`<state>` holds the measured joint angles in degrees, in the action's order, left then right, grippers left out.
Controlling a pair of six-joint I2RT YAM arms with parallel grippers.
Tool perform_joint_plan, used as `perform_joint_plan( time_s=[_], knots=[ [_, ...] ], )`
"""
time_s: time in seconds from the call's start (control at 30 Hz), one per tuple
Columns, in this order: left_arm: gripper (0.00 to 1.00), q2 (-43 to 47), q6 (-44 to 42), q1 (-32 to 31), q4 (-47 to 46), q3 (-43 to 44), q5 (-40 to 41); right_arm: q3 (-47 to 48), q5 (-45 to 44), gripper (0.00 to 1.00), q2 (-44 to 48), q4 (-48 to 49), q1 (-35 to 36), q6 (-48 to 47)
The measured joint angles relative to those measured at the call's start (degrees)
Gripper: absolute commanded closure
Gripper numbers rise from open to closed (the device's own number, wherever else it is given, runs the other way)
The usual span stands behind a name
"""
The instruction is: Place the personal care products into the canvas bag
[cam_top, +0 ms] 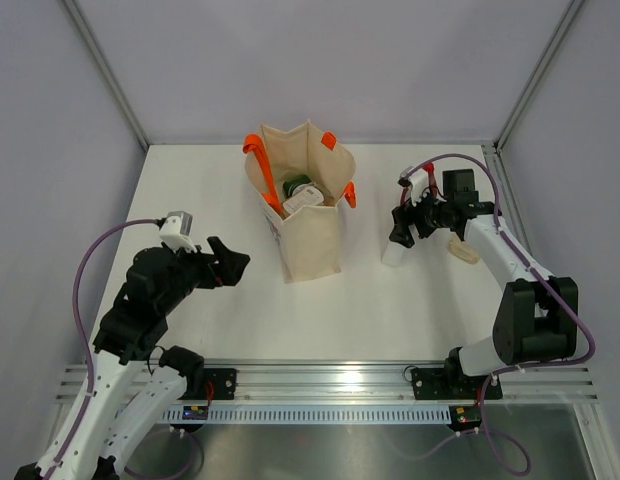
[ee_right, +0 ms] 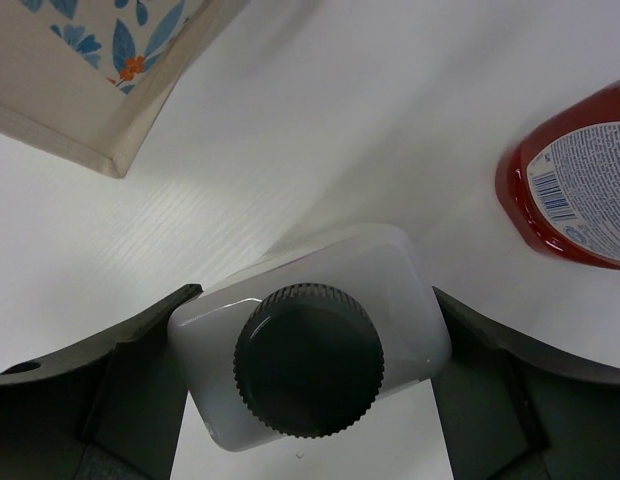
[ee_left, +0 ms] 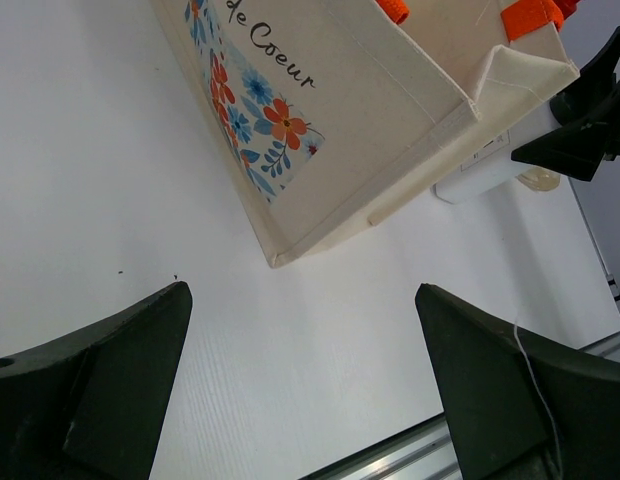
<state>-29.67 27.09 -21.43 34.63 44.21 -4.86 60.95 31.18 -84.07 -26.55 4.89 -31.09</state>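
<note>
Right gripper (ee_right: 310,310): fingers press both sides of the white bottle (ee_right: 390,270), apparently clamped, right of frame centre. Left gripper (ee_left: 302,295): fingers apart, lower left. Bag (cam_top: 310,235) upright at centre.

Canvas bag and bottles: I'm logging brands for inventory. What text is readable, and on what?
"de Coeur": black script on the canvas bag, above its floral print; anything before it is cut off by the frame edge.
Red bottle: barcode and fine print on its label, too small to read.
White bottle: small print on its label, too small to read.
</note>
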Motion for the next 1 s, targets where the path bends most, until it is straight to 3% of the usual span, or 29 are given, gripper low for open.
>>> perform_joint_plan(
  time_s=[0.1, 0.6, 1.0],
  knots=[
    [0.01, 0.1, 0.2, 0.0, 0.0, 0.0, -0.5, 0.0, 1.2, 1.0, 0.0, -0.2, -0.5, 0.2],
    [0.01, 0.5, 0.6, 0.0, -0.9, -1.2, -3.1, -4.7, 4.9, 1.0, 5.0, -0.7, -2.7, 9.5],
    [0.01, 1.5, 1.0, 0.0, -1.6, -1.8, -4.4, -3.6, 0.7, 1.0, 6.8, -5.2, -2.5, 5.6]
  ],
)
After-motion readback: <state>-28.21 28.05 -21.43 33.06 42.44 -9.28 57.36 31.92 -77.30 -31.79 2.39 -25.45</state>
